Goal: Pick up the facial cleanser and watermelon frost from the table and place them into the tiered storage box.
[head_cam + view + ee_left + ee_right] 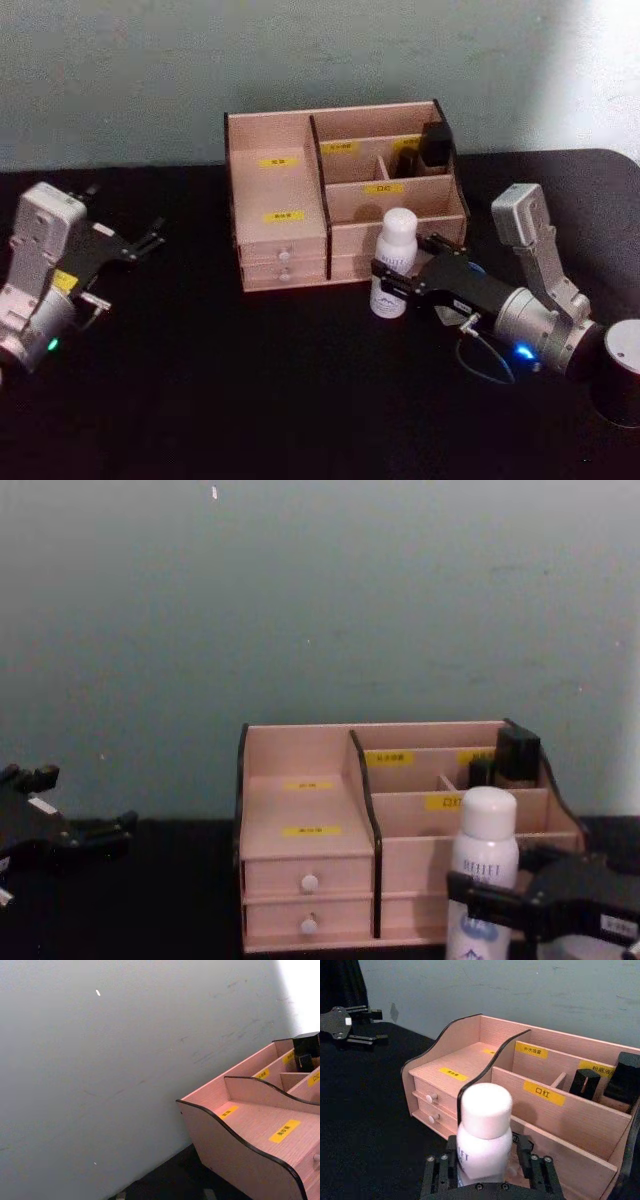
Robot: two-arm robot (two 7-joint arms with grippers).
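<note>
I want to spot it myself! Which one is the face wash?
Find the pink wooden tiered storage box on the black table. In front of its right half stands the facial cleanser, at the right gripper. It is tall and white with a rounded cap, unlike the small black bottles inside the box.

The right end effector (388, 282) is held low and level, its fingers (440, 1175) open on either side of the facial cleanser (484, 1135), with the forearm trailing behind it and the elbow raised. The left end effector (140, 245) is held idle, well apart from it, with fingers spread.
</note>
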